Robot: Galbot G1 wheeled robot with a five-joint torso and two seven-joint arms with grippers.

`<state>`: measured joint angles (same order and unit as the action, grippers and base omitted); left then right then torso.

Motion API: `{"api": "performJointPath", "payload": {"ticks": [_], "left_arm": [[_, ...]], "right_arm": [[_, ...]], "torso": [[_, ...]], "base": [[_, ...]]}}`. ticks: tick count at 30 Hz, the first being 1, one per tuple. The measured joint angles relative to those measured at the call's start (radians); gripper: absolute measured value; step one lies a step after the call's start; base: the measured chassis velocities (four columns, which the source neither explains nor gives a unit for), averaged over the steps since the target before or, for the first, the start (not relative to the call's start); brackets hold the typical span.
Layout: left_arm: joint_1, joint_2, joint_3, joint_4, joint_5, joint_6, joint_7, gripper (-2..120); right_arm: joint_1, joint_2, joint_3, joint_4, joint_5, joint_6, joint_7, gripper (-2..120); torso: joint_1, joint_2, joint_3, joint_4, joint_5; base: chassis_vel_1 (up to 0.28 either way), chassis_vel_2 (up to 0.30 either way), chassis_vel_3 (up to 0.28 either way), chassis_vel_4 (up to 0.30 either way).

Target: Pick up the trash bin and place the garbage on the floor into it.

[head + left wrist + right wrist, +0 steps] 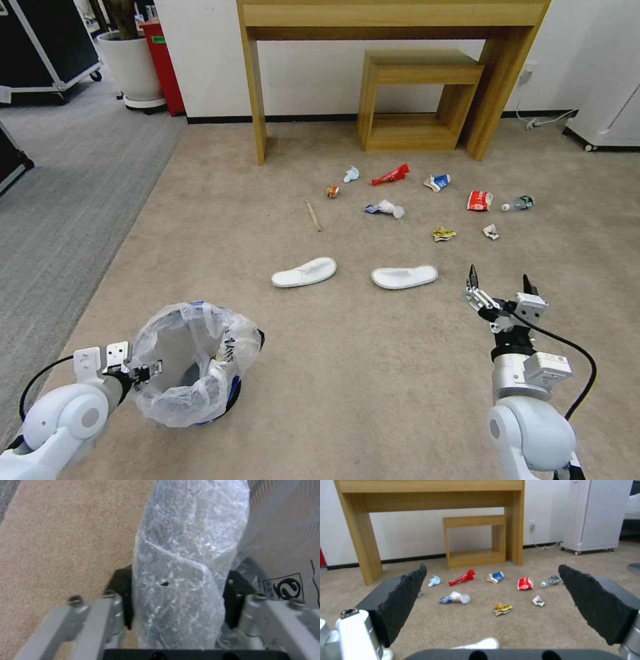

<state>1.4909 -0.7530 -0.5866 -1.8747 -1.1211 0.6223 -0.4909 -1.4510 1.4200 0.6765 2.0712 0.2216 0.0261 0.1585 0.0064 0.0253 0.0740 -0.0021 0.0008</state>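
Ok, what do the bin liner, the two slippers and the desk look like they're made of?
The bin liner, which the left hand is closing on at the rim, looks like thin translucent plastic film: crinkled, glossy, black print showing. The two slippers seem soft matte white fabric, probably the disposable kind. The desk looks like light wood or wood-grain laminate, smooth satin; which one is unclear.

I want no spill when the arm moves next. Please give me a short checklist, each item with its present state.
1. Left gripper closed on the rim of the trash bin: not yet, still closing, fingers sit either side of the bagged rim.
2. Bin lifted off the floor: cannot tell.
3. Bin mouth open: ok.
4. Right gripper open and empty: ok.
5. Garbage waiting on the carpet, such as the slippers and red wrapper: ok.
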Motion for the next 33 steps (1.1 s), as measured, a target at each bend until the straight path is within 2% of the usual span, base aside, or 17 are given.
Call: {"api": "performJointPath", "payload": {"ticks": [1, 5, 6, 9, 13, 24, 26, 33], "left_arm": [[0.0, 0.0, 0.0, 0.0, 0.0, 0.0, 0.0, 42], [0.007, -0.001, 0.006, -0.004, 0.007, 0.0, 0.001, 26], [0.007, -0.001, 0.006, -0.004, 0.007, 0.0, 0.001, 26], [0.008, -0.004, 0.008, -0.011, 0.01, -0.004, 0.004, 11], [0.008, -0.007, 0.003, -0.022, 0.011, -0.007, 0.012, 1], [0.008, -0.034, -0.026, -0.049, 0.006, -0.015, 0.012, 0], [0.008, -0.035, -0.037, -0.057, 0.001, -0.016, 0.007, 0], [0.0, -0.022, -0.07, -0.13, -0.064, -0.005, -0.032, 0]], "right_arm": [[0.0, 0.0, 0.0, 0.0, 0.0, 0.0, 0.0, 100], [-0.003, 0.001, 0.001, 0.001, -0.003, 0.005, 0.0, 100], [-0.003, 0.001, 0.001, 0.001, -0.003, 0.005, 0.0, 100], [-0.005, 0.003, 0.001, 0.003, -0.006, 0.007, 0.0, 100], [-0.01, 0.005, 0.0, 0.01, -0.007, 0.007, 0.001, 100], [-0.029, -0.003, 0.001, 0.025, 0.003, 0.004, 0.005, 100], [-0.031, -0.003, 0.001, 0.027, 0.004, 0.004, 0.005, 100], [-0.045, -0.007, 0.007, 0.037, 0.012, 0.001, 0.009, 100]], "torso": [[0.0, 0.0, 0.0, 0.0, 0.0], [0.0, 0.0, 0.0, 0.0001, 0.0002], [0.0, 0.0, 0.0, 0.0001, 0.0002], [0.0, 0.0, 0.0, 0.0001, -0.0007], [0.0, 0.0, 0.0, -0.0001, -0.0008], [0.0, 0.0, 0.0, -0.0003, -0.0021], [0.0, 0.0, 0.0, -0.0004, -0.0014], [0.0, 0.0, 0.0, -0.0002, -0.001]], "base": [[0.0, 0.0, 0.0, 0.0], [0.0, 0.0, 0.0, 0.0], [0.0, 0.0, 0.0, 0.0], [0.0, 0.0, 0.0, 0.0], [0.0, 0.0, 0.0, 0.0], [0.0, 0.0, 0.0, 0.0], [0.0, 0.0, 0.0, 0.0], [0.0, 0.0, 0.0, 0.0]]}}
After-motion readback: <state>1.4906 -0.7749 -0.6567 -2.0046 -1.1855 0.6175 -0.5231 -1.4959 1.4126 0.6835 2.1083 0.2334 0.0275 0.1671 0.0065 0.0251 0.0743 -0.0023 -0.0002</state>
